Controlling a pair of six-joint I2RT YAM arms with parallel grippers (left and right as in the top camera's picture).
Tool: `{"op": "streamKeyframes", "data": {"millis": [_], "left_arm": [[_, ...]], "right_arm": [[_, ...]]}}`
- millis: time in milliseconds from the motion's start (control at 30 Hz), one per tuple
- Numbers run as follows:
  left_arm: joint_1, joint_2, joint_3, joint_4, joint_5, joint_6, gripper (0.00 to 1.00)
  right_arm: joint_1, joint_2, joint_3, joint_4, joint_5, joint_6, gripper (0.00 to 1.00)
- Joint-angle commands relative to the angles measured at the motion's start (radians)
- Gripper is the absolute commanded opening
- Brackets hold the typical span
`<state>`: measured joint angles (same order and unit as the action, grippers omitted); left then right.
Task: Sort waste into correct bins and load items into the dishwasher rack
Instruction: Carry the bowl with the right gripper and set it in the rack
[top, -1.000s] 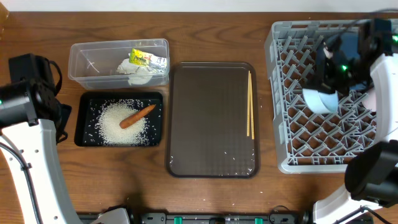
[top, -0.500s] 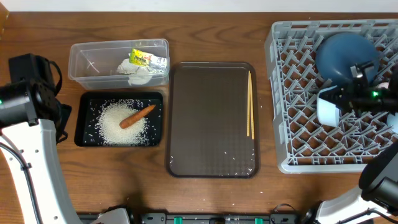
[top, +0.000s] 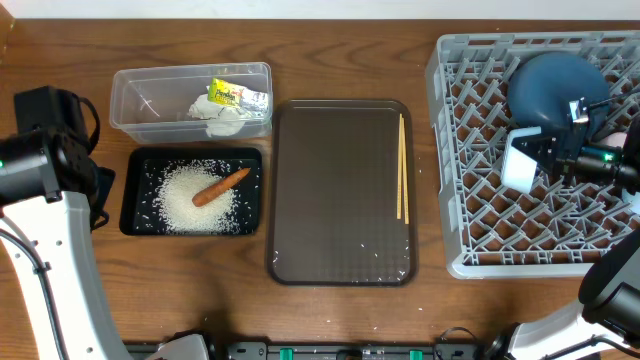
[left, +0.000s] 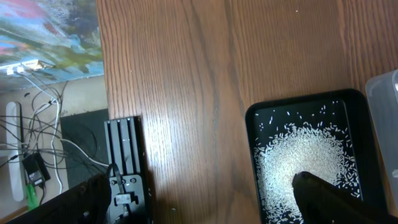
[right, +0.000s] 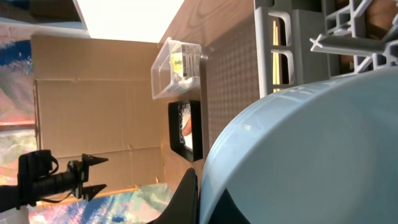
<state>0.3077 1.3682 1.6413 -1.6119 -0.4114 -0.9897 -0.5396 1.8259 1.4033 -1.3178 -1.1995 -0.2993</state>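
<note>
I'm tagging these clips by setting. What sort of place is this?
Probably a lab or test bench staged as a dish-clearing station, not a real kitchen. A grey dishwasher rack sits on a wooden table, a cardboard screen stands past the table's left end, and loose cables lie on the floor.

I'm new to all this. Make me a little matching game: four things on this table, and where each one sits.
Things:
1. carrot
2. chopsticks
3. large blue bowl
4. yellow-green wrapper

Places:
A. in the grey rack
B. in the clear tub
C. in the black tray, on the rice
D. on the brown tray

Pairs: 1-C, 2-D, 3-A, 4-B
</note>
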Motion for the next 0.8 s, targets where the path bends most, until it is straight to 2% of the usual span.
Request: {"op": "streamKeyframes", "data": {"millis": [0, 133, 333, 633, 767], "left_arm": [[0.006, 0.000, -0.002, -0.077, -0.023, 0.006, 0.95], [0.006, 0.000, -0.002, -0.077, -0.023, 0.006, 0.95], [0.006, 0.000, -0.002, -0.077, -0.023, 0.006, 0.95], [0.006, 0.000, -0.002, -0.077, -0.023, 0.006, 0.95], [0.006, 0.000, -0.002, -0.077, -0.024, 0.006, 0.95]], "right_arm": [[0.003, 0.001, -0.005, 0.002, 0.003, -0.017, 0.01], [-0.007, 0.001, -0.005, 0.003, 0.108, 0.018, 0.01], [-0.028, 0.001, -0.005, 0.031, 0.158, 0.064, 0.05], [-0.051, 0.001, -0.005, 0.051, 0.308, 0.196, 0.07], [-0.055, 0.001, -0.005, 0.089, 0.386, 0.261, 0.13]]}}
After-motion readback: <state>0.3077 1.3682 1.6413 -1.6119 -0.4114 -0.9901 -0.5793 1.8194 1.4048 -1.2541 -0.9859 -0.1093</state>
